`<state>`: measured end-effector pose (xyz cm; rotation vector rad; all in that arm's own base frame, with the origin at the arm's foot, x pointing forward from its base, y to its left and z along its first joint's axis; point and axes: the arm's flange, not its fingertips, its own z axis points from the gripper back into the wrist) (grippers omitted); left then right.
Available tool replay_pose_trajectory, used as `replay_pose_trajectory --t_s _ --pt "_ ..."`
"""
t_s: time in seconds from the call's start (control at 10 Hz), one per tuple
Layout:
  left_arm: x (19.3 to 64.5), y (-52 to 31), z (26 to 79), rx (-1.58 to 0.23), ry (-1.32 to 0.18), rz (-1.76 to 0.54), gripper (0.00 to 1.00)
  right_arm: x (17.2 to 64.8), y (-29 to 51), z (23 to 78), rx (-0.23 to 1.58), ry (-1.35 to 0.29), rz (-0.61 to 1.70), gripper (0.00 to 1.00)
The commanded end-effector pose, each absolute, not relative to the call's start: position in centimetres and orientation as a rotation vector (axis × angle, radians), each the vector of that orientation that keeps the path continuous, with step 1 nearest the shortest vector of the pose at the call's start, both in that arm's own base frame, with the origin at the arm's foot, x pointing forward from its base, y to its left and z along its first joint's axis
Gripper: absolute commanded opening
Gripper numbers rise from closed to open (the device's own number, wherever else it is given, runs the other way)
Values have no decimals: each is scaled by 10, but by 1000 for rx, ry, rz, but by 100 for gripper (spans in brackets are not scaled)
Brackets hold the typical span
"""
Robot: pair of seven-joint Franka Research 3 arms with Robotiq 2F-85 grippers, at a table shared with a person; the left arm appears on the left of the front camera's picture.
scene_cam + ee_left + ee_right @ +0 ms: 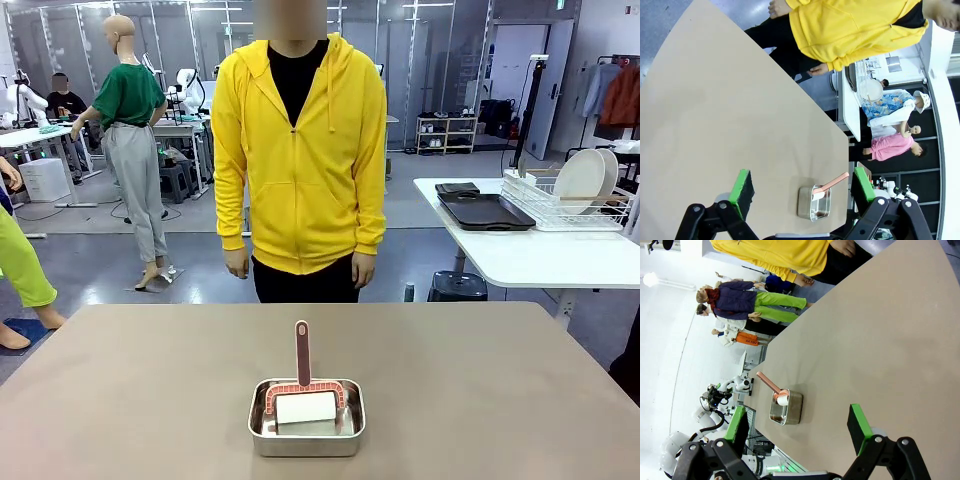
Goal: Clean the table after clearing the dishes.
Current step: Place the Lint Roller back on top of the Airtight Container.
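We see the surface (150, 380) stretching widest left to right; left gripper (802, 187) and right gripper (800, 427) both gape, holding nothing.

The table (130, 390) runs off the left, right and bottom edges of the front view, so its near corners cannot be seen. The front view shows the whole white roller (305, 408) in the pan, but in both wrist views the roller (818, 195) is too small to tell much about. The person (300, 150) is cut off by the far table edge below the hips, and in the left wrist view the left gripper (802, 192) is cut off at the bottom edge.
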<state>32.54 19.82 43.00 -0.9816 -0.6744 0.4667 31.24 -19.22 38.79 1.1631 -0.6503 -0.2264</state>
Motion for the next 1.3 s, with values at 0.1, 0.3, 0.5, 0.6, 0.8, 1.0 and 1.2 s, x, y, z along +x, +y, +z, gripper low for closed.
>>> replay_pose_trajectory --t_s 0.1,0.3,0.5,0.6,0.8,1.0,1.2 --pt "323 200 429 -1003 -672 473 100 311 -191 392 1173 -641 -239 100" --pt "323 200 429 -1003 -672 473 100 311 -191 392 1173 -641 -239 100" --pt "323 200 429 -1003 -672 473 100 311 -191 392 1173 -641 -239 100" --pt "323 200 429 -1003 -672 473 100 311 -191 392 1173 -641 -239 100" --pt "323 200 429 -1003 -672 473 100 311 -191 392 1173 -641 -239 100" --pt "323 200 429 -1003 -672 473 100 311 -191 392 1173 -641 -239 100" --pt "323 200 429 -1003 -672 473 100 311 -191 392 1173 -641 -239 100"
